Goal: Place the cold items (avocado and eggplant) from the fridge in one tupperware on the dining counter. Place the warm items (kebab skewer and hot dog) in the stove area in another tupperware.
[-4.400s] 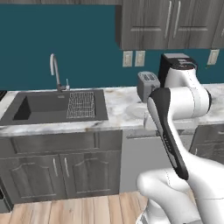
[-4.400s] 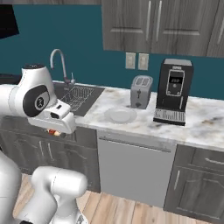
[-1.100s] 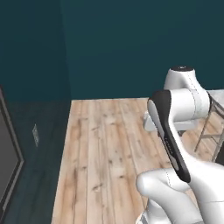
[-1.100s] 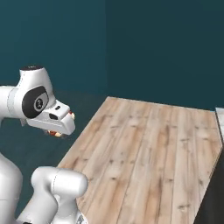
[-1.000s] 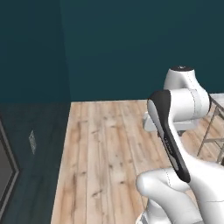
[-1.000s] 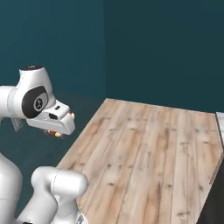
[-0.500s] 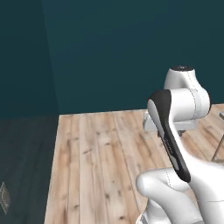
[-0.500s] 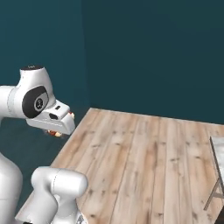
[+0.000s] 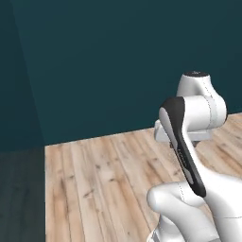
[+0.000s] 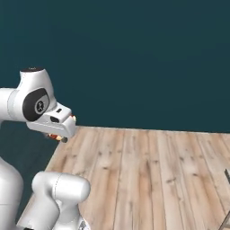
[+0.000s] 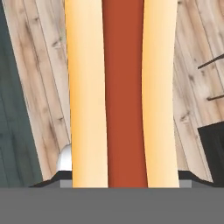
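Left base view: the whole picture has swung compared with a second ago. The dark area at the left has narrowed and the chair legs at the right have slid out of frame, leaving mostly teal wall (image 9: 108,61) and wooden floor (image 9: 104,179). That is the base turning, not things moving. A few seconds back this camera faced the sink and toaster, so the robot has left the stove-side surface and, as I judge it, is driving toward the dining counter. The arm (image 9: 189,123) keeps its folded carry posture.

Right base view: the same swing shows here; the wall corner has shifted left toward the arm, and a thin dark chair leg (image 10: 227,197) stands at the far right edge. The end effector (image 10: 57,136) sits tucked low beside the arm, with something orange-red peeking from under the hand, as in the earlier pictures.

Hand view: the hot dog (image 11: 124,92) runs lengthwise straight up the frame, red sausage between two pale bun halves, the floor passing beneath. The end effector is clamped on it, so the carry holds.

Containers: no tupperware is visible yet, so what either one holds cannot be told. The hot dog is not yet delivered.
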